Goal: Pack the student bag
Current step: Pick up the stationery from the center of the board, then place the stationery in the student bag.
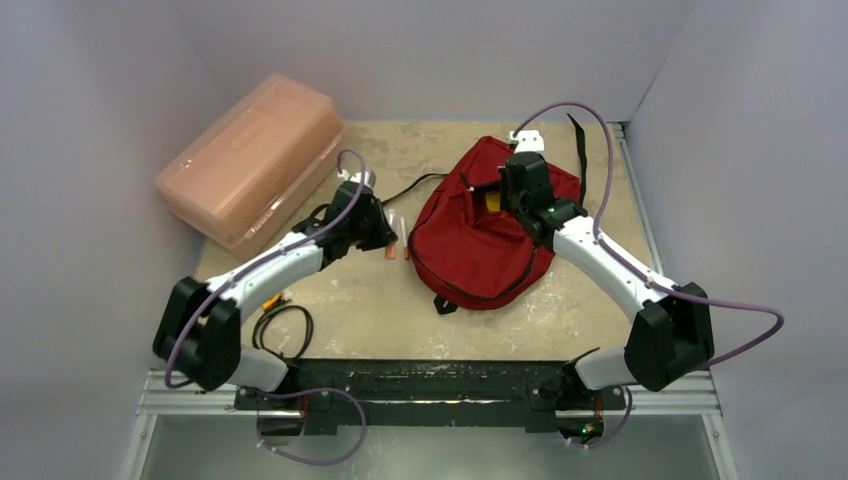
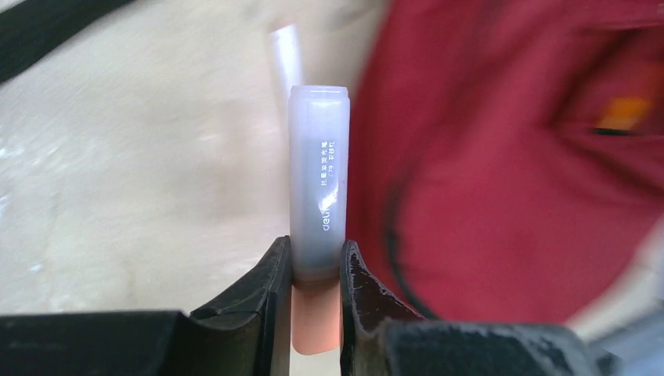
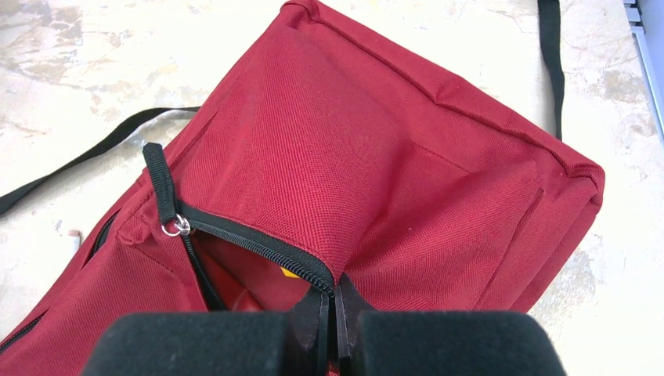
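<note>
Desk carries the pink box at far left, lid seen closed. The student bag is laid flat at centre-right with its top zipper open. The rim of that opening is pinched by the right claw, jaws closed tight on the fabric, so the mouth is judged to be propped for loading. Something yellow is seen inside the bag, but it is too hidden to identify; at least one item is probably packed. Left claw is narrowed onto a white tube just above its peach end, just left of the bag. The tube is lifted off the desk. A second tube is seen beside it on the desk, and a black cable near the left base. Judged early to mid: held tube not yet in, loose items and zip-up left.
</note>
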`<state>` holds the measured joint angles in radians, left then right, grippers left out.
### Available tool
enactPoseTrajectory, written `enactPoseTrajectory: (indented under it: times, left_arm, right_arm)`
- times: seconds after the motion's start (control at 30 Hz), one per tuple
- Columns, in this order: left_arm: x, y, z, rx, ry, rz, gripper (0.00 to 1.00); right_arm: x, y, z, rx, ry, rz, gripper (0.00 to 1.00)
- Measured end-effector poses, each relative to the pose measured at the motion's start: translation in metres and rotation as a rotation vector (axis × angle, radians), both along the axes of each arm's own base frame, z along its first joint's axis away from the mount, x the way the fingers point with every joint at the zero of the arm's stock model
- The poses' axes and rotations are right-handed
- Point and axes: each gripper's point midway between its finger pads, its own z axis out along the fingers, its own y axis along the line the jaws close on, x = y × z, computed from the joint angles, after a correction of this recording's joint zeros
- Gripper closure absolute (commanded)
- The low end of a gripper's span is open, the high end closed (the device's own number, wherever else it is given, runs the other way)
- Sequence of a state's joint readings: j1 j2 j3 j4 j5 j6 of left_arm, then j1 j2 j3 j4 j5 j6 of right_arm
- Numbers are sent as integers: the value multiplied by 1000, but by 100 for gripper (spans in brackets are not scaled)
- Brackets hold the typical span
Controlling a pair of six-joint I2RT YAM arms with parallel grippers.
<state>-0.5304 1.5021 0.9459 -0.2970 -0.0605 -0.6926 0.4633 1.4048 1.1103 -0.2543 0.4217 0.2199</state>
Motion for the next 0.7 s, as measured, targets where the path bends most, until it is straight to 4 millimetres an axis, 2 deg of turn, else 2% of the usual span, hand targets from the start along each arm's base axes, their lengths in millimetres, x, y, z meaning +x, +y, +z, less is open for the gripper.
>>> enactPoseTrajectory:
  times: [0.03,0.13,0.2,0.23,0.27,0.33,0.47,0.6,0.7]
  left_arm:
    - [-1,-6,19,-53,-38,-17,100]
    - [-1,-37,92,-310,-190,-81,100]
    - [-5,-61,123,-488,-242,-128,100]
    - [-7,-71,129,-555,-246,-142,100]
    - [-10,-85,130,-624,-235,-160,100]
    - [-20,-120,119,-725,-166,-209,100]
    - [-47,-193,75,-849,35,-292,100]
    - [-49,-236,49,-914,160,-287,100]
    - [-34,-249,50,-934,160,-253,100]
  right_arm:
    - [0,0,0,1,1,2,100]
    - [0,2,0,6,1,8,100]
    - [0,4,0,13,2,19,100]
    - [0,5,0,15,2,21,100]
    - [0,5,0,16,1,23,100]
    - [0,6,0,18,1,25,100]
    - [0,6,1,19,1,27,100]
    - [-1,6,4,23,-6,28,100]
    - [-2,6,7,29,-14,33,100]
